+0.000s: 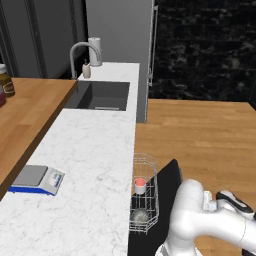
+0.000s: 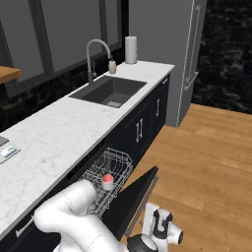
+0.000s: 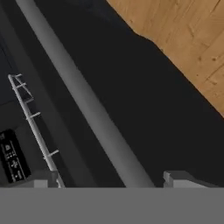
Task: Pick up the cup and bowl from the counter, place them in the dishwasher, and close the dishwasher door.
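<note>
The dishwasher (image 2: 98, 182) sits under the white marble counter (image 1: 85, 165) with its wire rack (image 1: 144, 195) pulled out over the wooden floor (image 1: 200, 135). The red-pink cup (image 1: 140, 186) stands upright in the rack, and just beside it, nearer the camera in the left base view, the dark grey bowl (image 1: 140, 216) lies among the wires. In the right base view the cup (image 2: 107, 181) shows in the rack past the arm's white elbow; the bowl cannot be made out there.

The dishwasher door (image 2: 135, 197) is a flat black panel, raised at a slant and partly open, its top edge leaning away from the rack. The hand view looks close along the door's dark face, where a grey bar handle (image 3: 87, 105) runs diagonally across the picture — the gripper (image 3: 113, 178) is right at it, one fingertip (image 3: 175, 177) on each side of the bar. The jaws stand wide apart and grip nothing; whether they touch the handle cannot be told.

A small dark control panel (image 3: 11, 155) with pale marks shows at the left of the hand view, its writing too blurred to read.

On the counter lie a kitchen scale (image 1: 37, 179) with a blue base, and farther off a dark sink (image 1: 100, 95) with a curved tap (image 1: 82, 52) — a paper towel roll (image 1: 95, 51) stands behind it.
</note>
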{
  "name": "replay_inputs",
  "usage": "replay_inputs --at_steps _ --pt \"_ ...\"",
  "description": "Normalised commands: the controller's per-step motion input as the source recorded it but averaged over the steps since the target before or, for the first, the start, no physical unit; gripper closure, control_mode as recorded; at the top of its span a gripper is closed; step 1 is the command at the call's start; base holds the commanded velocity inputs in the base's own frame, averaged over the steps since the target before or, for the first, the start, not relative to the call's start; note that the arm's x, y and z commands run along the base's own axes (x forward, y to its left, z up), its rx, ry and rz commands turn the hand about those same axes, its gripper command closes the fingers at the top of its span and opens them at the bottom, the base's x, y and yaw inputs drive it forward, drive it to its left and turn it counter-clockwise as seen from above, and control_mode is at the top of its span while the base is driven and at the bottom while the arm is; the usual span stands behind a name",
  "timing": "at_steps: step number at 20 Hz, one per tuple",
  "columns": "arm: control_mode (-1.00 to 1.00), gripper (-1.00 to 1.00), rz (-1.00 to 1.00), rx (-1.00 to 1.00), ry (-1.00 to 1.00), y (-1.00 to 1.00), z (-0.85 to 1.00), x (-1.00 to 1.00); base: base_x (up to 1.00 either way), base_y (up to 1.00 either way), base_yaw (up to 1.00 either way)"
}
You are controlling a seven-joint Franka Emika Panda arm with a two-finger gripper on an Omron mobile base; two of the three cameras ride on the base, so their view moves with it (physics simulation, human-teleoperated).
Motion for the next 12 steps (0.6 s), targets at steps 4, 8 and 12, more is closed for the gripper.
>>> replay_inputs --at_steps 4,8,12 --pt "-1.00 -1.00 0.11 0.27 0.02 0.03 -0.73 0.08 0.00 0.00 0.00" --pt "-1.00 -1.00 0.08 0.35 0.00 0.66 -0.76 0.02 0.00 0.00 0.00" --pt "-1.00 -1.00 0.09 0.35 -0.02 0.71 -0.28 0.00 0.00 0.00 0.00"
